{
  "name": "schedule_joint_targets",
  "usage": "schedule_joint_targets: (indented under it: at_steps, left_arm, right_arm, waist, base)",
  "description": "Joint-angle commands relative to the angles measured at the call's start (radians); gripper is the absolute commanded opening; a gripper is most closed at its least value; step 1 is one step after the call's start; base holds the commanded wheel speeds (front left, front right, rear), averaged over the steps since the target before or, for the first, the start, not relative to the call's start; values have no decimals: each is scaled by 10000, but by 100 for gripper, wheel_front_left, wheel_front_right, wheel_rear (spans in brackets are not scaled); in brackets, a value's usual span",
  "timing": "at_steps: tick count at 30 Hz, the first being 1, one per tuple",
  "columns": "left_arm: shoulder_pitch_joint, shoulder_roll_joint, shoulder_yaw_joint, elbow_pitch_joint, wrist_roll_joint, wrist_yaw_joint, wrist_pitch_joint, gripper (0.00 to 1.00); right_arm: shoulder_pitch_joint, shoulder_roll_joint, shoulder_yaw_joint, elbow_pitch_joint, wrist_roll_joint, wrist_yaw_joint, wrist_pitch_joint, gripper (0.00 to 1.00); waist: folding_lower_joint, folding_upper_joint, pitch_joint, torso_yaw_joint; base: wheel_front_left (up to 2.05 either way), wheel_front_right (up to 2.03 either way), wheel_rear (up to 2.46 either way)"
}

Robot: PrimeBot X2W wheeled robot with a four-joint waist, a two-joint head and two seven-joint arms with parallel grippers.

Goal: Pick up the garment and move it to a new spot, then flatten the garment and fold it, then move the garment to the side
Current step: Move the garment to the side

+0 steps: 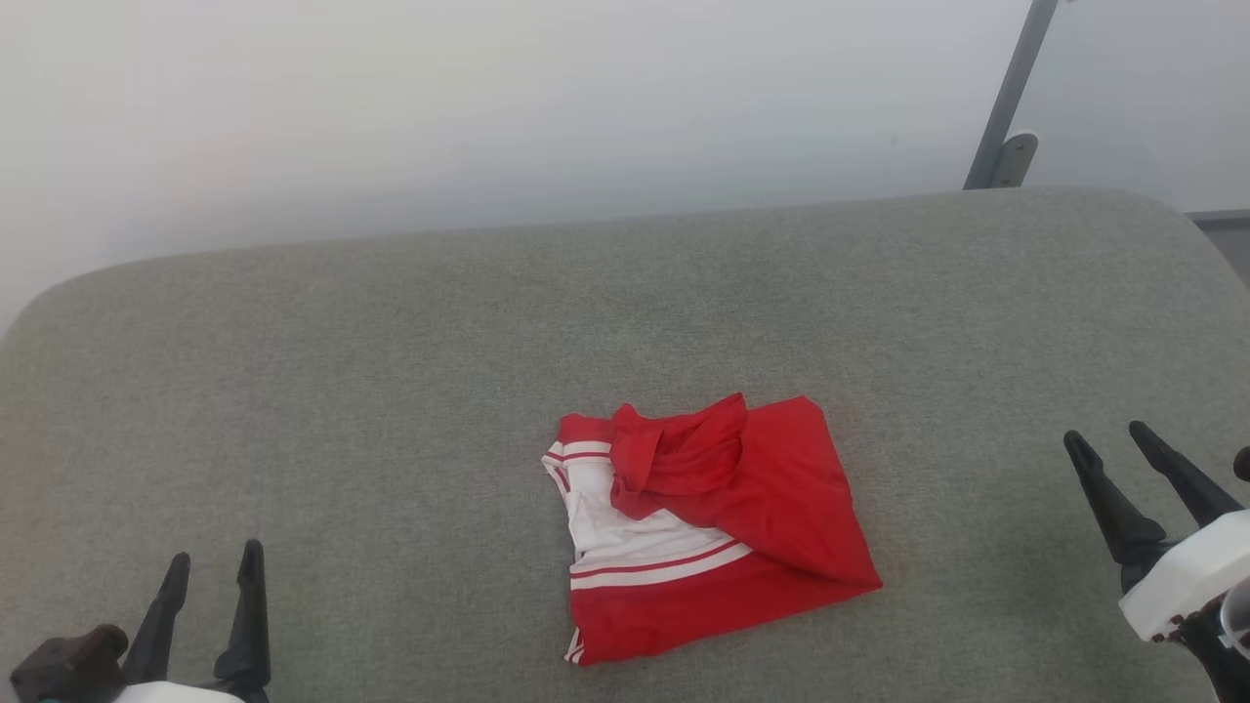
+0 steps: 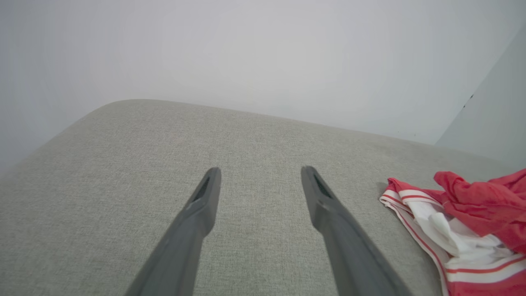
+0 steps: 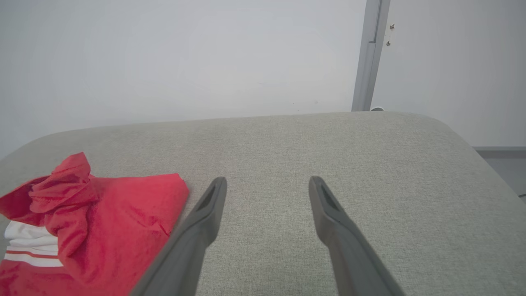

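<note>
The garment [image 1: 713, 527] is a red top with white-striped trim and white inner fabric, lying in a loosely folded heap on the grey cushion, a rumpled red flap on top. No lettering shows. It sits at the right edge of the left wrist view as the garment [image 2: 464, 222] and at the lower left of the right wrist view as the garment [image 3: 94, 222]. My left gripper [image 1: 215, 561] is open at the lower left, well clear of the cloth, also the left gripper [image 2: 259, 172]. My right gripper [image 1: 1108, 437] is open at the right, empty, also the right gripper [image 3: 267, 181].
The grey fabric cushion [image 1: 391, 371] spans the view, with rounded far corners against a pale wall. A grey metal post [image 1: 1006, 107] stands behind the far right corner. Bare cushion lies on both sides of the cloth.
</note>
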Motion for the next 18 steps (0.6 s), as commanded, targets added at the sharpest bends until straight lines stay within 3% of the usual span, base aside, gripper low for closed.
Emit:
schedule_joint_targets:
  at_steps: [1, 11, 18]
  left_arm:
    - [159, -8, 45, -29, 68, -27, -45, 100]
    - [130, -39, -60, -15, 104, -67, -46, 100]
    - [10, -124, -197, 18, 130, -55, -46, 100]
  right_arm:
    - [-56, 47, 13, 34, 96, -4, -85, 100]
    - [-184, 199, 588, -66, 443, -4, 132, 100]
    - [-821, 278, 1577, -249, 793, -4, 996, 100]
  waist:
    - [0, -1, -9, 22]
    - [0, -1, 68, 320]
    - [0, -1, 325, 801]
  base:
    - [0, 0, 0]
    - [0, 0, 0]
    - [0, 0, 0]
